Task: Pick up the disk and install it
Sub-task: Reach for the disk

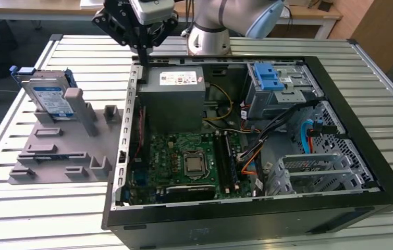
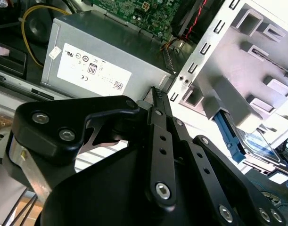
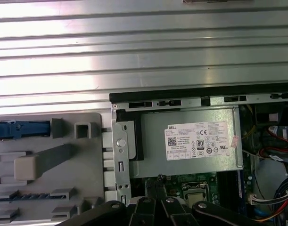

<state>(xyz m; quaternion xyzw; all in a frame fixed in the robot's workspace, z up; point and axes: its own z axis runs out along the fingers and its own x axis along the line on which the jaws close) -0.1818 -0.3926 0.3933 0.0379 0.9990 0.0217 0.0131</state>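
Disk (image 1: 49,96) first: in the exterior view it stands on edge in the grey rack (image 1: 57,156) on the surface (image 1: 44,219), at nine o'clock from the open case (image 1: 252,221), untouched. The end effector (image 1: 143,56) hangs at twelve o'clock over the case's rear corner, beside the power supply (image 1: 172,99). Its fingers are pressed together on nothing, well apart from the disk.

Second wrist view now: the end effector (image 2: 155,93) narrows to one closed tip above the power supply (image 2: 106,61). The disk (image 2: 259,141) peeks out past the rack (image 2: 257,80).

First wrist view: the end effector (image 3: 155,183) hovers closed over the case edge, and the disk (image 3: 21,129) sits edge-on in the rack (image 3: 87,160).

My read: the pick hasn't begun. To do it well, the jaws need to be opened wider than the disk's thickness and centred over its top edge. They should be square to its flat faces and clear of the rack post just beside it.
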